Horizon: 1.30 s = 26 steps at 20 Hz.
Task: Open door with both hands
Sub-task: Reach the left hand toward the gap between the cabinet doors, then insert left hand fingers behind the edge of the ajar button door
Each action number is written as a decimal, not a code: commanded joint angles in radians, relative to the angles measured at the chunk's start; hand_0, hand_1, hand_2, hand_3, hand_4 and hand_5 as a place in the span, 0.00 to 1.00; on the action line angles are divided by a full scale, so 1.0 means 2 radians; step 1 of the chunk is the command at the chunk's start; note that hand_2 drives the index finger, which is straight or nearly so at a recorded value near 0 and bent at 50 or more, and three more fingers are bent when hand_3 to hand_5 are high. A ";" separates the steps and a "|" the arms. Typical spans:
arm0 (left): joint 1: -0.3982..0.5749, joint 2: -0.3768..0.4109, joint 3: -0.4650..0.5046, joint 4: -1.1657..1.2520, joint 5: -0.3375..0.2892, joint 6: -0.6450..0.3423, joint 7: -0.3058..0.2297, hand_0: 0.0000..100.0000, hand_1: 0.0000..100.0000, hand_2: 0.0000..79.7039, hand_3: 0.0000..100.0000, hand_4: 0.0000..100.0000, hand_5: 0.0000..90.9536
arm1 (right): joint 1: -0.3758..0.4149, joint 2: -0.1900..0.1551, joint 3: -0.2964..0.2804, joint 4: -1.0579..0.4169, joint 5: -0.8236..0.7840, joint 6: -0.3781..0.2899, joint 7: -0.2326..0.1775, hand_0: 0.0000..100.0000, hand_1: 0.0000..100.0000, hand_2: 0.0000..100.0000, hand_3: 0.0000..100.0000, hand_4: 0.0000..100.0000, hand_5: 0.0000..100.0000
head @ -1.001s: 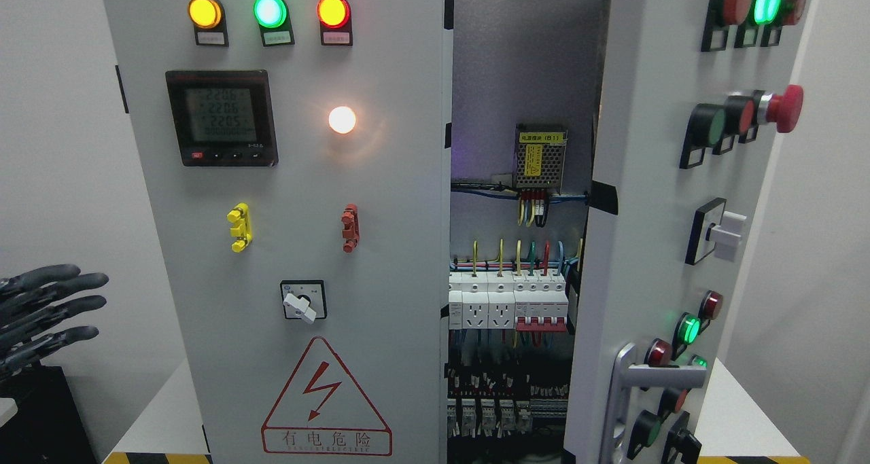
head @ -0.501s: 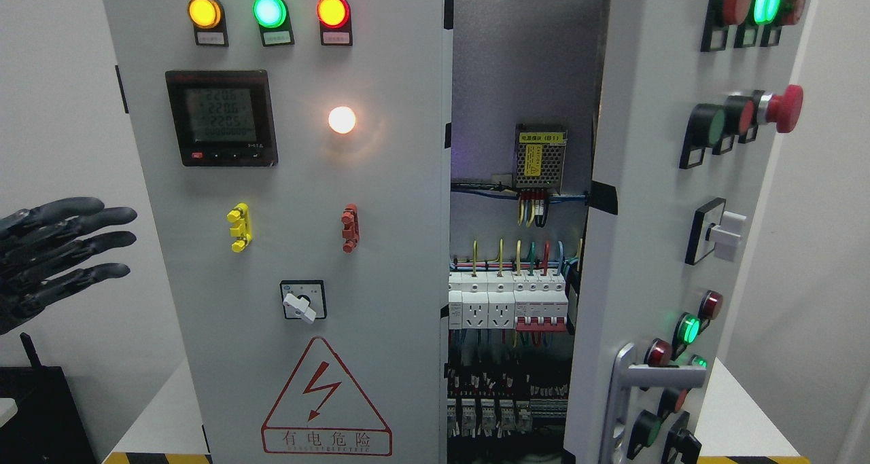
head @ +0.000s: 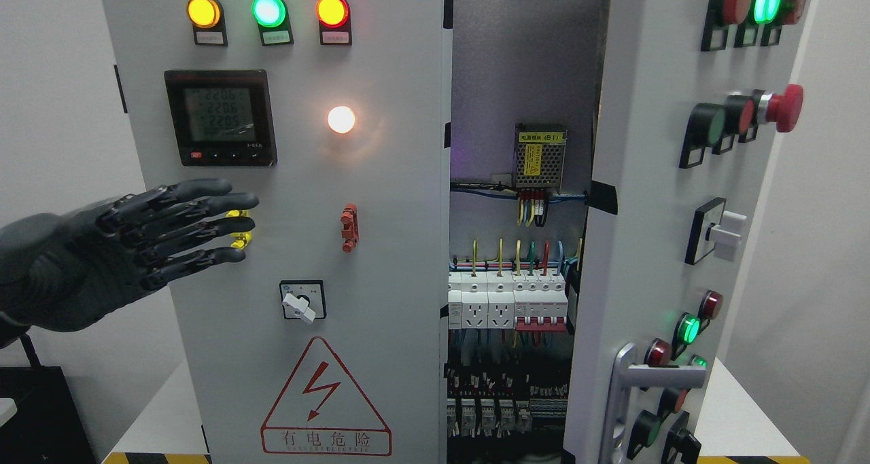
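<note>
The left hand (head: 115, 246) is reaching with fingers spread flat, holding nothing, in front of the closed left door (head: 299, 246), probably to open it. The right door (head: 652, 246) is standing open.

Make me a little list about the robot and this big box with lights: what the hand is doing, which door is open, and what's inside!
left hand: fingers spread, holding nothing, in front of the yellow handle
right hand: not in view
left door: closed
right door: swung open
inside: circuit breakers, coloured wires, power supply
lamps on left door: yellow, green and red lit, plus one white
warning sign: red triangle with lightning bolt
</note>
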<state>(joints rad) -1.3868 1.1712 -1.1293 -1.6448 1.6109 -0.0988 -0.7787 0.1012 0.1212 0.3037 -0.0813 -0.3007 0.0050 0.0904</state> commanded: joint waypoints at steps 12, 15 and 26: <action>-0.185 -0.241 -0.309 0.039 0.143 -0.001 0.034 0.12 0.39 0.00 0.00 0.00 0.00 | 0.000 0.000 0.000 0.000 0.000 0.000 0.000 0.12 0.39 0.00 0.00 0.00 0.00; -0.191 -0.250 -0.307 0.042 0.144 0.000 0.037 0.12 0.39 0.00 0.00 0.00 0.00 | 0.000 0.000 0.000 0.000 0.000 0.000 0.001 0.12 0.39 0.00 0.00 0.00 0.00; -0.212 -0.303 -0.252 0.043 0.202 0.003 0.103 0.12 0.39 0.00 0.00 0.00 0.00 | 0.000 0.000 0.000 0.000 0.000 0.000 0.000 0.12 0.39 0.00 0.00 0.00 0.00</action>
<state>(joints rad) -1.7965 0.7031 -1.6733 -1.5738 1.9699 -0.0945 -0.6236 0.1012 0.1212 0.3037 -0.0813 -0.3007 0.0050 0.0908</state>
